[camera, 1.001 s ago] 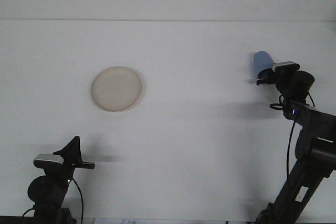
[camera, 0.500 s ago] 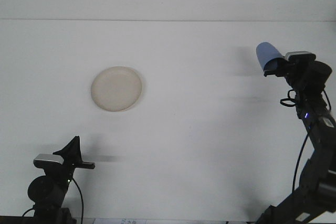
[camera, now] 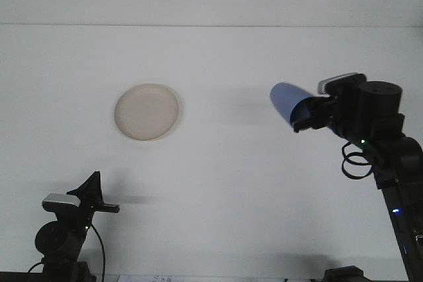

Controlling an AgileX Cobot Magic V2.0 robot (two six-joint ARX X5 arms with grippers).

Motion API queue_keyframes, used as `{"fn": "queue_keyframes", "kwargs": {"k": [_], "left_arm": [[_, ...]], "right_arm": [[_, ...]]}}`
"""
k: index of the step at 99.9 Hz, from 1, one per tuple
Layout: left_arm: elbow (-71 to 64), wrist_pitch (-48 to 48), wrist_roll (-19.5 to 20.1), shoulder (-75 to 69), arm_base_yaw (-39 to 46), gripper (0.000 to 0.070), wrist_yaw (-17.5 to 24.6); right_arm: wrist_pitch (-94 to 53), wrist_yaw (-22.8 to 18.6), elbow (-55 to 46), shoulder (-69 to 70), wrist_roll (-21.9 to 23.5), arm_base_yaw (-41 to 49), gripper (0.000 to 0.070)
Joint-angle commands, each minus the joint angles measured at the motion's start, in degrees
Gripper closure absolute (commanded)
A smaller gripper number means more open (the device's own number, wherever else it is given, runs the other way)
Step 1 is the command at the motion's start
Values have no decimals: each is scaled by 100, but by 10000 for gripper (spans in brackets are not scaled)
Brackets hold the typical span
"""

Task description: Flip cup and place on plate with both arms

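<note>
The right gripper (camera: pixel 305 114) is clamped on a blue cup (camera: pixel 289 101), held in the air above the white table (camera: pixel 264 183). The cup's long axis tilts toward ten o'clock. The cream plate (camera: pixel 147 111) lies well apart at nine o'clock. The left gripper (camera: pixel 92 189) rests low at seven o'clock; its fingers appear closed and empty.

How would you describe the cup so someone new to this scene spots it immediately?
On the white table, look right of centre, where the black right gripper is raised. The light blue plastic cup lies sideways in its grip, pointing left toward the round cream plate. It is the only blue object.
</note>
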Motion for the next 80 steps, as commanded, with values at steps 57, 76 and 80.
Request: {"fn": "queue_keyframes", "kwargs": {"k": [57,76,80], "left_arm": [[-111,76,-13,-11,11,685,24],[-111,76,-11,-11,11,685,24],[-111,76,-13,-11,11,685,24]], "right_arm": [[-2170,1541,238,2371,-136,3407,700],[-2249,1620,238,2798,-221,3550,700],[-2245,1620,238,2855,-232,3552,700]]}}
